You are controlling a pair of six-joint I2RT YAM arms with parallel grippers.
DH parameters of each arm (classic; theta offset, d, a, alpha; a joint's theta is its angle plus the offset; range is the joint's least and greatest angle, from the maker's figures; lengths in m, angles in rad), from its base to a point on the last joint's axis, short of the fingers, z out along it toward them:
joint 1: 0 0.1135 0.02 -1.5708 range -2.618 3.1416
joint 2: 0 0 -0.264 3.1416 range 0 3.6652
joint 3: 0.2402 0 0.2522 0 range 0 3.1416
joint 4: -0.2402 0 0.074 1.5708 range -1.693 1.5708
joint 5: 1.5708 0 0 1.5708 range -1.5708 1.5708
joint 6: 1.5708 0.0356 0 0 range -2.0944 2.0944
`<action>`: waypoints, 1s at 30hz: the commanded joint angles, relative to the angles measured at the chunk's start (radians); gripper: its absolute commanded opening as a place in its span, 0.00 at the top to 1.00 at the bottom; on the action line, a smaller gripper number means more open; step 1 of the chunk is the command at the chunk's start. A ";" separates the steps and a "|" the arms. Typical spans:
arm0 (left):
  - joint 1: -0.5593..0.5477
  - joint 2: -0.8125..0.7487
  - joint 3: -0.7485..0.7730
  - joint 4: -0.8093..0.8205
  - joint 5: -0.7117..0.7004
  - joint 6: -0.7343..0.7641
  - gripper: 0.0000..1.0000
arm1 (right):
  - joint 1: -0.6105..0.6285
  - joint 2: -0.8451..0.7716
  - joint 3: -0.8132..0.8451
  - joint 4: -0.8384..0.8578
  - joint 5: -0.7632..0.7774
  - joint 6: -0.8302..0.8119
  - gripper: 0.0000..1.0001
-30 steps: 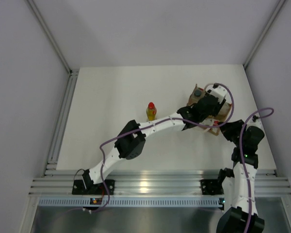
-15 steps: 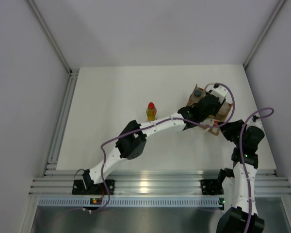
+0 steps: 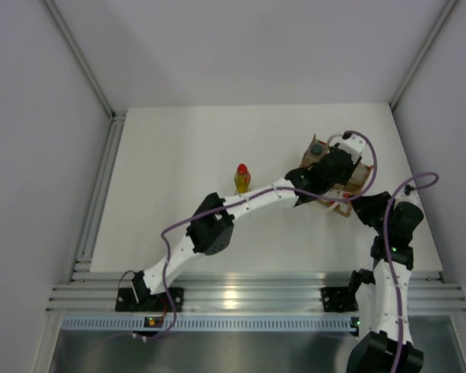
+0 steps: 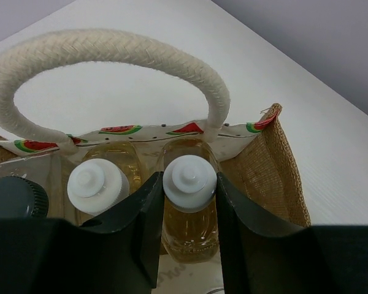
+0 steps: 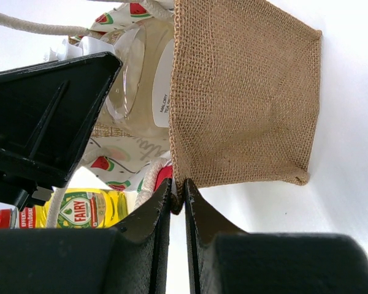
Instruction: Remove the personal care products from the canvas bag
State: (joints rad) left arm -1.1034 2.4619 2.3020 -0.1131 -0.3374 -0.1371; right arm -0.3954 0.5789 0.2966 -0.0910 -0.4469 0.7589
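Left tool (image 4: pixel 189 180): clamping on the white cap of the amber bottle (image 4: pixel 188 217) at lower centre of the left wrist view, fingers pressing both sides of the cap.
Right tool (image 5: pixel 178 187): pinching almost fully closed on the burlap edge of the canvas bag (image 5: pixel 245 92), holding it down.
Bag location: sitting centre right in the top view, under both wrists.
Inside: second amber bottle (image 4: pixel 98 184) and dark-capped bottle (image 4: pixel 15 197) standing left of the gripped one.
Outside: red-capped bottle (image 3: pixel 241 179) standing on the bench (image 3: pixel 179 148).
Risk, slip: grip is sitting on a smooth round cap only, so the bottle could be sliding out on the lift.
Risk, snag: rope handle (image 4: pixel 110 49) is arching just above the bottles, possibly catching one and dragging the bag.
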 commanded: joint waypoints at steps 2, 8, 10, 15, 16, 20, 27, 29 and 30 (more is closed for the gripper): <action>0.000 -0.041 0.080 0.036 0.008 -0.024 1.00 | -0.008 0.006 0.016 -0.042 0.008 -0.018 0.90; 0.000 -0.069 0.091 0.036 0.017 -0.032 1.00 | -0.007 0.003 0.016 -0.044 0.017 -0.029 0.90; 0.000 -0.073 0.094 0.038 0.014 -0.032 1.00 | -0.008 0.006 0.012 -0.042 0.022 -0.030 0.90; -0.001 -0.081 0.120 0.038 0.015 -0.033 1.00 | -0.007 0.010 0.012 -0.042 0.030 -0.030 0.90; -0.001 -0.083 0.126 0.036 0.018 -0.035 1.00 | -0.008 0.013 0.013 -0.042 0.033 -0.032 0.90; -0.004 -0.103 0.135 0.039 0.017 -0.039 1.00 | -0.007 0.016 0.015 -0.042 0.039 -0.036 0.90; -0.016 -0.139 0.140 0.039 0.021 -0.036 1.00 | -0.007 0.021 0.015 -0.042 0.043 -0.036 0.90; -0.018 -0.152 0.140 0.041 0.020 -0.033 1.00 | -0.007 0.021 0.013 -0.042 0.047 -0.036 0.90; -0.019 -0.156 0.140 0.041 0.018 -0.033 1.00 | -0.007 0.024 0.013 -0.042 0.047 -0.036 0.90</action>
State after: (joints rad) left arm -1.1053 2.4619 2.3543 -0.2039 -0.3214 -0.1623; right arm -0.3954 0.5858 0.2966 -0.0898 -0.4366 0.7536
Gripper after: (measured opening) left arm 0.399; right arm 0.105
